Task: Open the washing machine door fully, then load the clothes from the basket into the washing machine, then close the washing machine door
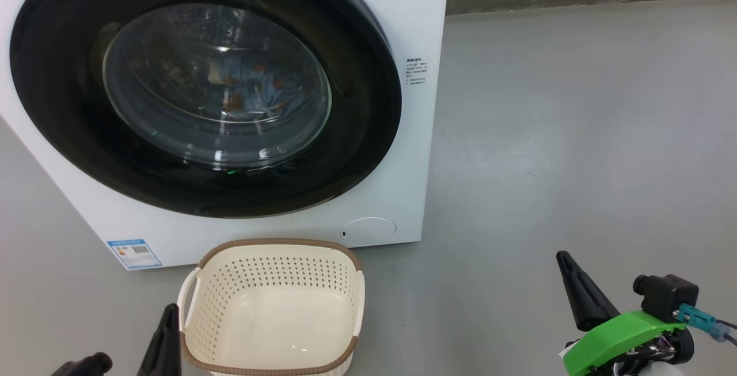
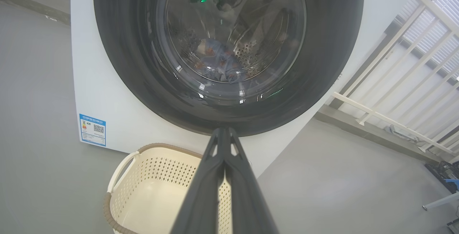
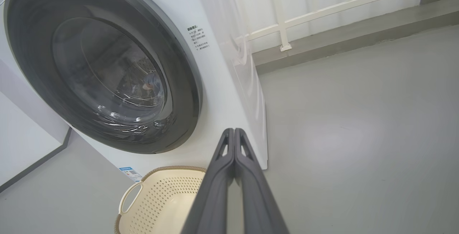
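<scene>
Glossy black door (image 1: pixel 63 105) is sitting flat against the front of the white washing machine (image 1: pixel 414 19), closed and taking up nearly the whole face of it. Light-blue clothes (image 1: pixel 253 91) with the orange-brown print are lying in a heap at the bottom of the drum (image 2: pixel 247 53), and you're seeing them through the bulging glass window (image 1: pixel 173 53) in the middle of the door. Reflections are making it hard to tell whether a separate white piece is in there too.

Cream plastic basket (image 1: pixel 276 245) is standing on the grey floor (image 1: pixel 576 134) right in front of the machine, just below the door's lower edge, with its bare bottom showing. It's sitting between the blue sticker (image 1: pixel 134 253) and the round flap (image 1: pixel 368 230) on the machine's lower front.

Left gripper (image 1: pixel 170 312) is hanging just beside the basket's left handle, pinched fully closed and gripping nothing. Can't tell if it's actually touching the plastic. Right gripper (image 1: pixel 563 258) is hovering over open floor well off to the right of the basket, also closed up tight tip to tip with nothing in it. Both are pointing toward the machine.
</scene>
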Robot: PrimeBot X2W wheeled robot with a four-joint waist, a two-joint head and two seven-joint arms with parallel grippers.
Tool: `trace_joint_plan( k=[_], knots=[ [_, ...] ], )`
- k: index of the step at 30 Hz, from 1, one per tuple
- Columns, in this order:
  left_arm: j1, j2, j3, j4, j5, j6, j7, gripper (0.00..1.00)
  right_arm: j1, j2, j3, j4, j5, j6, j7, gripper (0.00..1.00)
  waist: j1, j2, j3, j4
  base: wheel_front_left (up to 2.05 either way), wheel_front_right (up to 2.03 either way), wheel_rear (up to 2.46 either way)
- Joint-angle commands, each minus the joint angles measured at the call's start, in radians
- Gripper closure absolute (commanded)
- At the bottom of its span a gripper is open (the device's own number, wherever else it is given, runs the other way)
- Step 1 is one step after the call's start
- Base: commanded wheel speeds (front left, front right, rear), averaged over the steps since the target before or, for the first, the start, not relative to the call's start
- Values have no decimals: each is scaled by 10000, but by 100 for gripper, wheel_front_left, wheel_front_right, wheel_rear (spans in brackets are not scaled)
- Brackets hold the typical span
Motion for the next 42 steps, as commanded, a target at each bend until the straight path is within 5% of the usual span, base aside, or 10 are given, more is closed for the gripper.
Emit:
trace_joint_plan(
  k=[1,42],
  knots=[
    [-316,78,195,-241,-255,-51,49,100,-322,-114,-185,-294,226,-10,51,100,-2,0,3,4,0,0,0],
    [-591,-502,1143,-302,-3392,-224,1204,100,-209,434,-1366,-713,3759,-34,1200,100,-2,0,85,113,0,0,0]
  ],
)
